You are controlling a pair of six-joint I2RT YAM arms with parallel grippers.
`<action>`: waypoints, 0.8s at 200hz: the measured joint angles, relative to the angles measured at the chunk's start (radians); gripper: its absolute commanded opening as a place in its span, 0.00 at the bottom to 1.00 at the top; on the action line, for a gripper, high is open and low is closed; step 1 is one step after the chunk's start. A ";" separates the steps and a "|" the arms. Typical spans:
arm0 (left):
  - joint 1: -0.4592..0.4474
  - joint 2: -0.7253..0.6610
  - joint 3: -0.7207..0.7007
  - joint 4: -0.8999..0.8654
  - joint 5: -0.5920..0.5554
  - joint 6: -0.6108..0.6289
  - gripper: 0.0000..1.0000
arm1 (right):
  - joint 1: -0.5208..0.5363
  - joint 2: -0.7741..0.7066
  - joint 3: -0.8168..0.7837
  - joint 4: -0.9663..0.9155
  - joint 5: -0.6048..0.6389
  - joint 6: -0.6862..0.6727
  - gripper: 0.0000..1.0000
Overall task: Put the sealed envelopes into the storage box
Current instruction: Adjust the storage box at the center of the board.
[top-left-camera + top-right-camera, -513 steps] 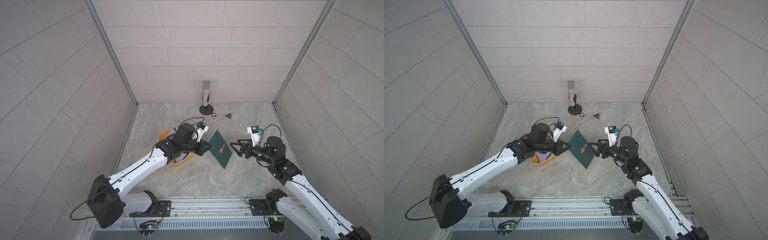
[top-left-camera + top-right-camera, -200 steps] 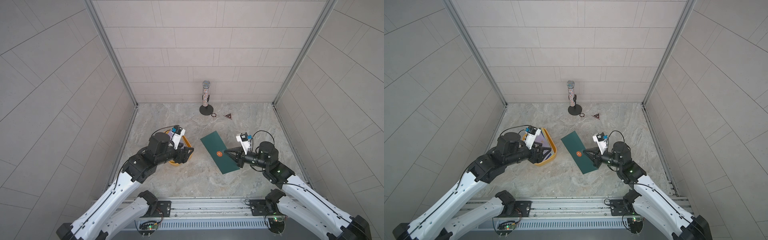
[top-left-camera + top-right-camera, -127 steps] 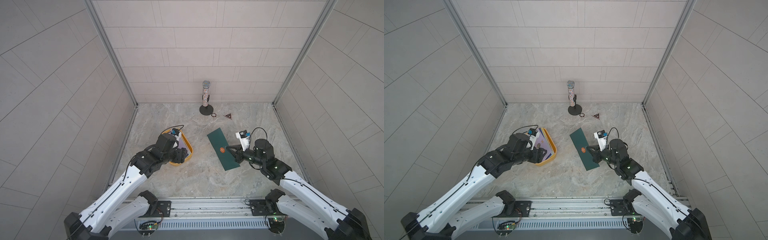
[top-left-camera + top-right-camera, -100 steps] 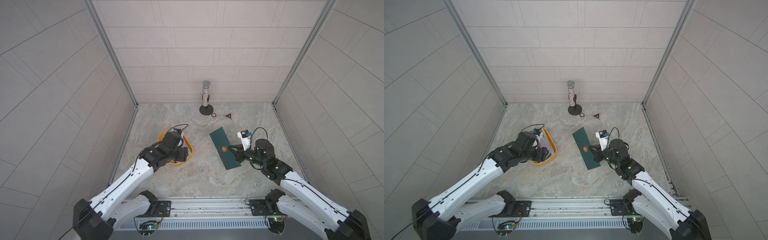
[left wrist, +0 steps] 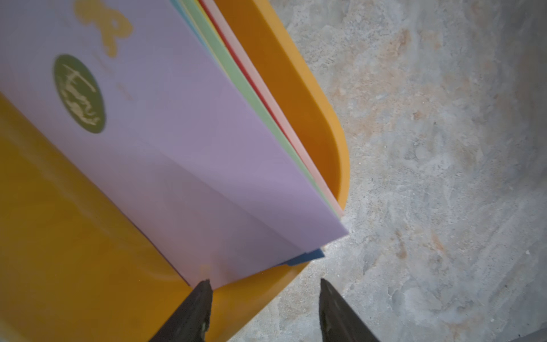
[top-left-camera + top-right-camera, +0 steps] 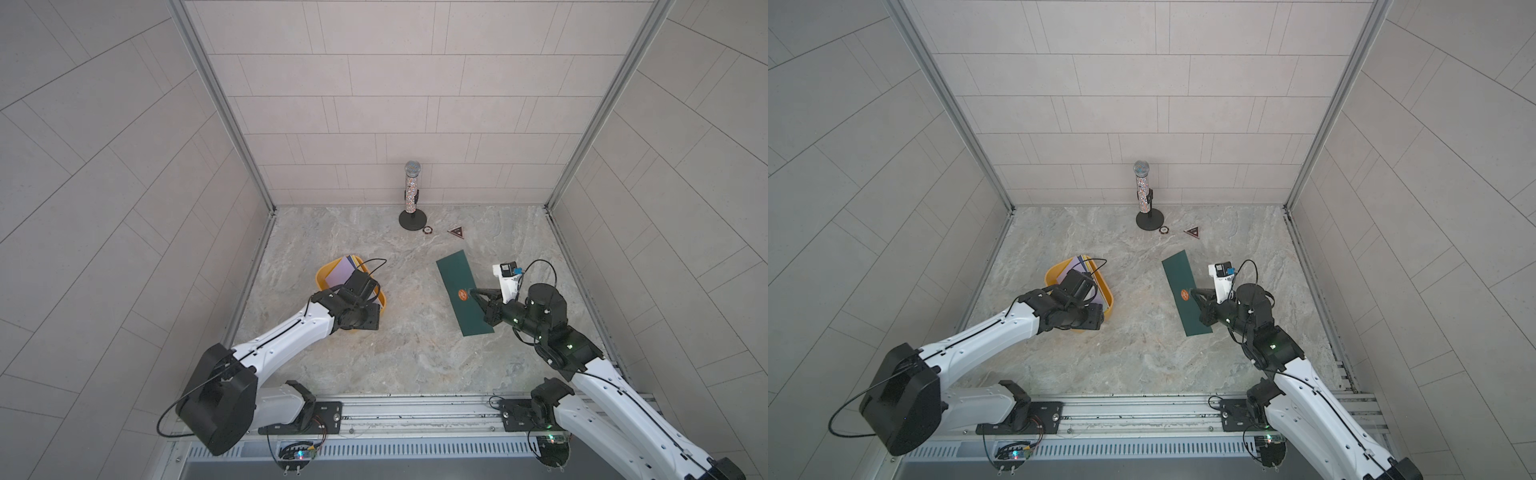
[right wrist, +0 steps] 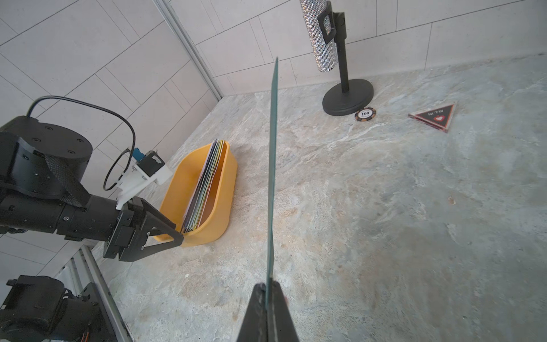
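Note:
The yellow storage box (image 6: pixel 322 276) (image 6: pixel 1052 272) lies left of centre on the table. It holds a leaning stack of sealed envelopes with a lilac one (image 5: pixel 177 133) (image 6: pixel 343 270) on top. My left gripper (image 5: pixel 263 284) is open and straddles the box's near rim (image 5: pixel 254 296), one finger by the lilac envelope's corner and the other over the table. It holds nothing. My right gripper (image 7: pixel 268 285) is shut on a dark green envelope (image 6: pixel 463 297) (image 6: pixel 1185 297) with a round orange seal. That envelope is held off the table and shows edge-on in the right wrist view (image 7: pixel 272 177).
A glittery microphone on a black stand (image 6: pixel 411 195) stands at the back wall. A poker chip (image 6: pixel 427 229) and a small dark triangular piece (image 6: pixel 457 232) lie beside it. Tiled walls close in three sides, and a metal rail (image 6: pixel 415 409) runs along the front.
My left gripper has moved to the box's near end and its jaws have narrowed. My right gripper has carried the green envelope a little to the right and turned it more lengthwise.

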 measured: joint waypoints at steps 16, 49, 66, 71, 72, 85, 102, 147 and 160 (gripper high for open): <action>0.000 0.000 -0.016 0.042 0.047 -0.020 0.62 | -0.004 0.000 0.000 -0.006 -0.001 0.000 0.00; -0.004 0.033 -0.024 0.152 0.159 -0.079 0.61 | -0.007 0.000 0.000 -0.008 -0.002 0.004 0.00; -0.025 0.079 -0.017 0.216 0.201 -0.116 0.61 | -0.014 -0.001 0.000 -0.011 -0.004 0.004 0.00; -0.034 0.093 -0.012 0.233 0.211 -0.126 0.61 | -0.016 -0.001 0.000 -0.012 -0.005 0.004 0.00; -0.036 0.095 -0.011 0.236 0.212 -0.128 0.61 | -0.017 -0.001 0.000 -0.012 -0.005 0.004 0.00; -0.072 0.141 0.012 0.280 0.229 -0.157 0.61 | -0.024 -0.002 0.000 -0.018 -0.005 0.004 0.00; -0.125 0.196 0.054 0.335 0.242 -0.196 0.62 | -0.037 -0.001 0.000 -0.026 -0.011 0.003 0.00; -0.204 0.307 0.210 0.433 0.290 -0.240 0.64 | -0.087 0.042 0.033 -0.045 -0.042 -0.005 0.00; -0.205 0.295 0.224 0.428 0.284 -0.232 0.64 | -0.096 0.064 0.060 -0.057 -0.053 -0.020 0.00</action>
